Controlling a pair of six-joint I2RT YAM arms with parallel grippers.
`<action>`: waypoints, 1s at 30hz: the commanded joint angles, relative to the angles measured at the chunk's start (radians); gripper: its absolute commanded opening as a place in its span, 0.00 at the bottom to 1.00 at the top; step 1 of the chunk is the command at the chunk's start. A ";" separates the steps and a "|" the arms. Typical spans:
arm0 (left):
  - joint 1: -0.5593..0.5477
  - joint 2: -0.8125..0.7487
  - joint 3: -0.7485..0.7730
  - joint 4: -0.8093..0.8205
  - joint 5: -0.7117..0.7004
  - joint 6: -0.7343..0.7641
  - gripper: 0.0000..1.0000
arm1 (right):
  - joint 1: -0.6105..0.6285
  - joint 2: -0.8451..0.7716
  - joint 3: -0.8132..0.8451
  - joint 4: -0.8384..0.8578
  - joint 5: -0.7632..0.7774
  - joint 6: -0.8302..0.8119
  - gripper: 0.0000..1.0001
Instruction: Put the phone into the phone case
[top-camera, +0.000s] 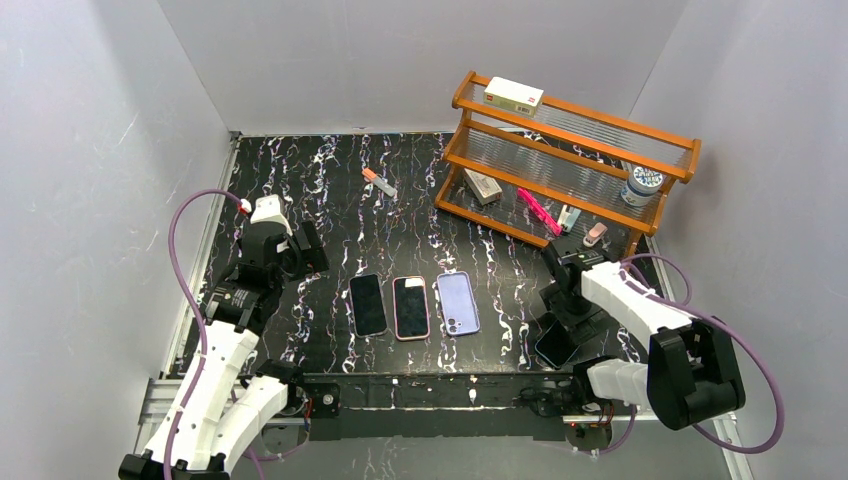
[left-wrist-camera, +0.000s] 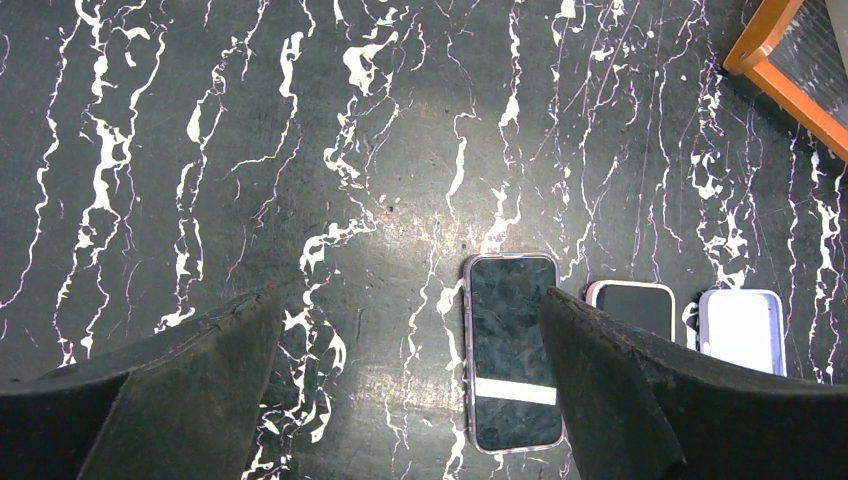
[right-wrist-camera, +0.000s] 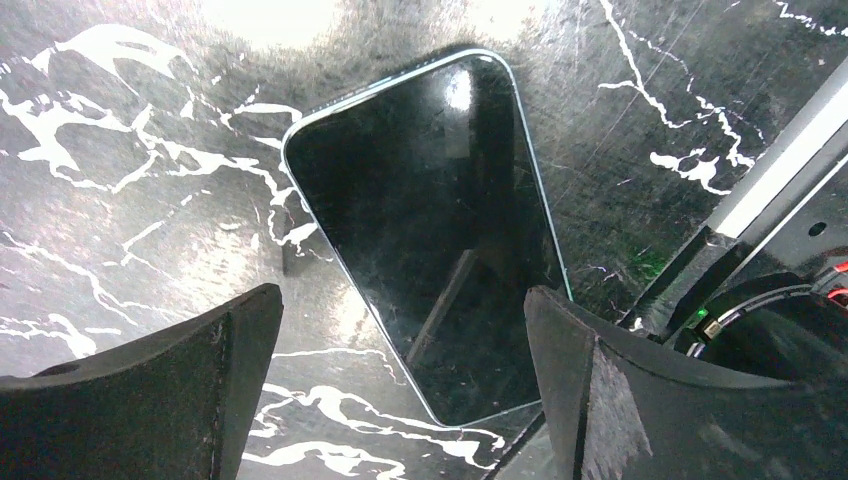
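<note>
Three flat items lie side by side mid-table: a dark one with a clear lilac rim (top-camera: 367, 304), a pink-rimmed one with a black face (top-camera: 411, 307) and a lavender one with camera holes (top-camera: 458, 302). I cannot tell which is the case. A black phone with a teal edge (top-camera: 555, 345) lies screen up by the front edge. My right gripper (top-camera: 562, 315) hovers open over it, with the phone (right-wrist-camera: 430, 230) between the fingers in the right wrist view. My left gripper (top-camera: 303, 250) is open and empty, left of the lilac-rimmed item (left-wrist-camera: 512, 350).
An orange wooden rack (top-camera: 570, 165) at the back right holds a box, a jar, markers and small items. A grey marker (top-camera: 378, 181) with an orange cap lies at the back middle. The table's front rail (right-wrist-camera: 770, 170) runs right beside the black phone.
</note>
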 joint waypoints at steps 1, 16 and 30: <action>-0.003 -0.012 -0.009 0.006 -0.010 0.008 0.98 | -0.014 -0.035 0.017 -0.056 0.081 0.093 0.99; -0.003 0.002 -0.012 0.021 0.028 0.022 0.98 | -0.212 -0.097 -0.073 0.095 0.051 0.145 0.99; -0.001 0.002 -0.011 0.021 0.025 0.022 0.98 | -0.211 -0.111 -0.114 0.338 -0.239 -0.107 0.99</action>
